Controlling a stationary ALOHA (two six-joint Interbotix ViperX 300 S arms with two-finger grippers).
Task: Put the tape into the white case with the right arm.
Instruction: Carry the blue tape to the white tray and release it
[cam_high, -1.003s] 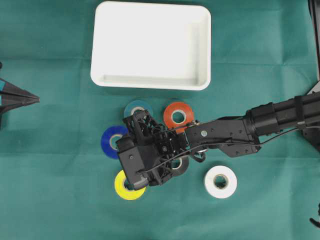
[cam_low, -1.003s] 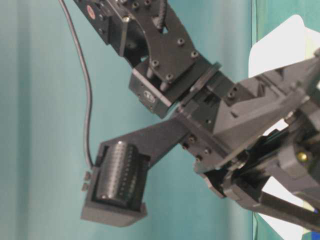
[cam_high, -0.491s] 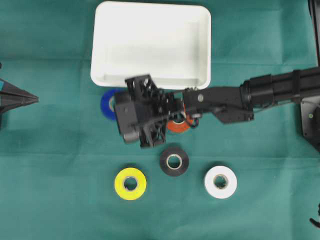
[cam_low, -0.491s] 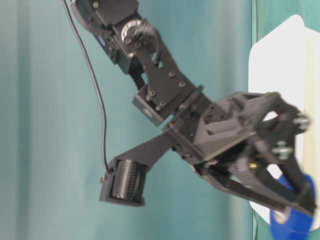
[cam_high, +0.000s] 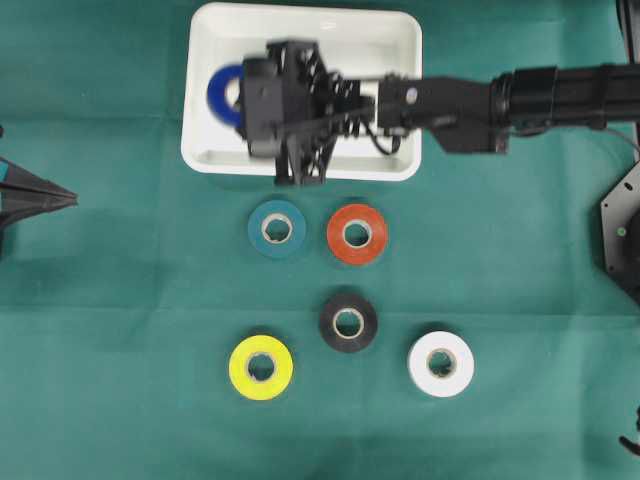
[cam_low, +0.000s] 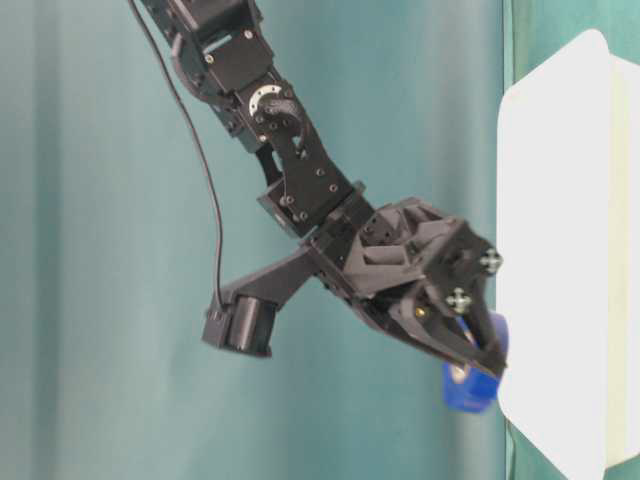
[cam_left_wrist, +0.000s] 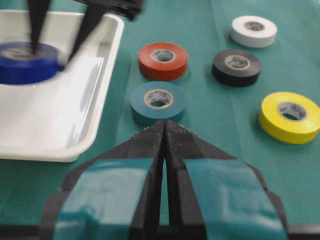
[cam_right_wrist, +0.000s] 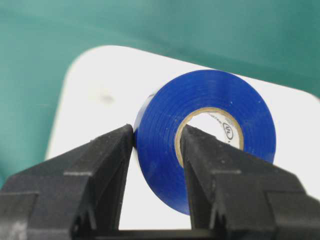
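In the overhead view we see the right arm (cam_high: 520, 95) reaching in from the right edge across the top of the frame, its gripper (cam_high: 245, 95) over the left part of the white case (cam_high: 400, 165). A blue tape roll (cam_high: 222, 92) shows at the gripper's left end, above the case floor. Below the case, on the green cloth (cam_high: 120, 300), lie a teal roll (cam_high: 276, 229) and an orange roll (cam_high: 357, 233) side by side, a black roll (cam_high: 348, 321) lower down, and a yellow roll (cam_high: 260, 367) and a white roll (cam_high: 441, 363) along the bottom. The left gripper (cam_high: 68, 197) pokes in at the left edge, its tips together.

In the table-level view we find the arm slanting down from the upper left, the blue roll (cam_low: 472, 385) pinched at the gripper tip just left of the case's white rim (cam_low: 550, 250).

From the left wrist camera we look past the left gripper's fingers (cam_left_wrist: 150, 150), which meet at a point in the lower middle. The blue roll (cam_left_wrist: 25, 62) sits at upper left over the case (cam_left_wrist: 60, 152), with two black fingers (cam_left_wrist: 37, 20) coming down on it; whether it touches the floor we cannot tell.

From the right wrist camera we see the two fingers (cam_right_wrist: 105, 160) clamping the wall of the blue roll (cam_right_wrist: 160, 150), one outside and one through the core, with the case (cam_right_wrist: 90, 85) behind.
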